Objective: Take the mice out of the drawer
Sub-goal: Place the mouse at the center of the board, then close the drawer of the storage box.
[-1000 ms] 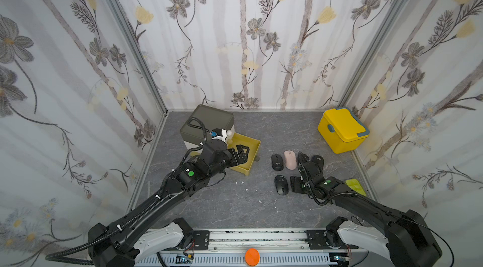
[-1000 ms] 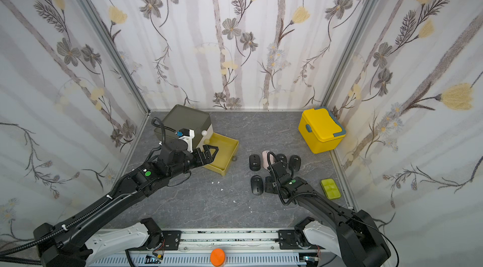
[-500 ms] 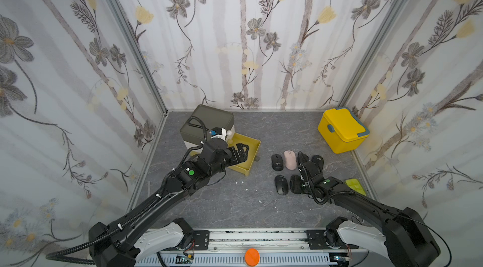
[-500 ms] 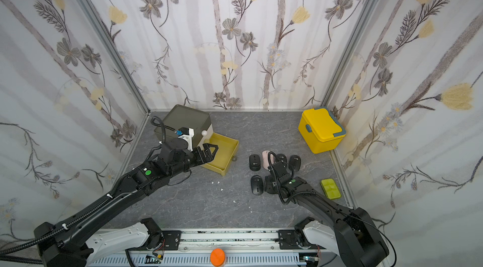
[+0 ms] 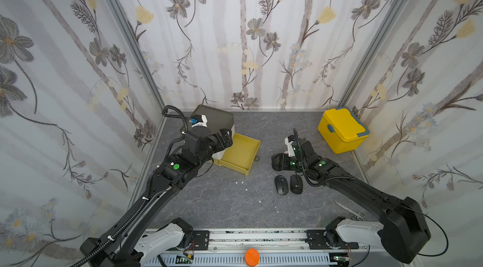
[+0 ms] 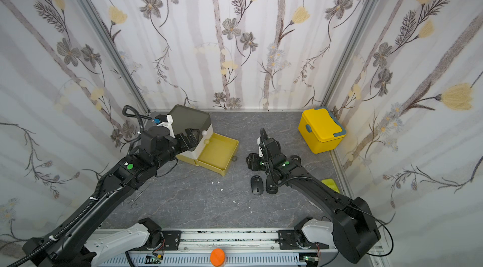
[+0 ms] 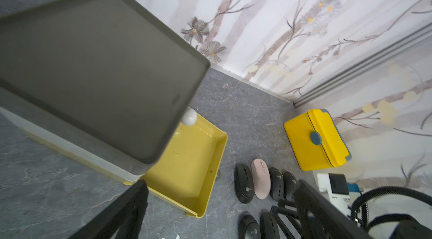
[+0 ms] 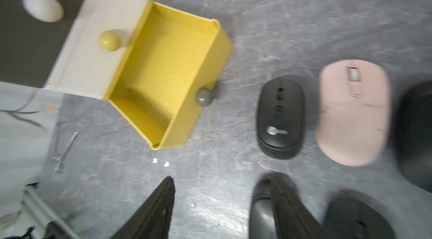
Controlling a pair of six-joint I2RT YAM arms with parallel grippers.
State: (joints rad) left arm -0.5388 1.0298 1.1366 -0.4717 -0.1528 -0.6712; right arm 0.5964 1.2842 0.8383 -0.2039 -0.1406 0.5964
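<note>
Mice (image 7: 243, 186) were seen lying on the grey table (image 5: 222, 200), just right of the drawer (image 5: 239, 153), about the middle of the scene. No mouse was seen in the drawer. It stood pulled out and bare.

Six mice were counted in the left wrist view: five black and one pink one (image 7: 260, 178). Four were lined up side by side in a far row, and two in a near row. One drawer box (image 5: 217, 119) with three tiers was counted, and one yellow box (image 5: 342, 129) at the far right.

Each mouse was judged to be light and hard, with a smooth round back that could slip. A hold across the two long sides, near the middle, was judged best.

The right gripper (image 8: 221, 179) was seen with its jaws spread and nothing between them, just by a near black mouse. The left gripper (image 7: 222, 183) was seen by the drawer box, its jaws spread wide and nothing held.
</note>
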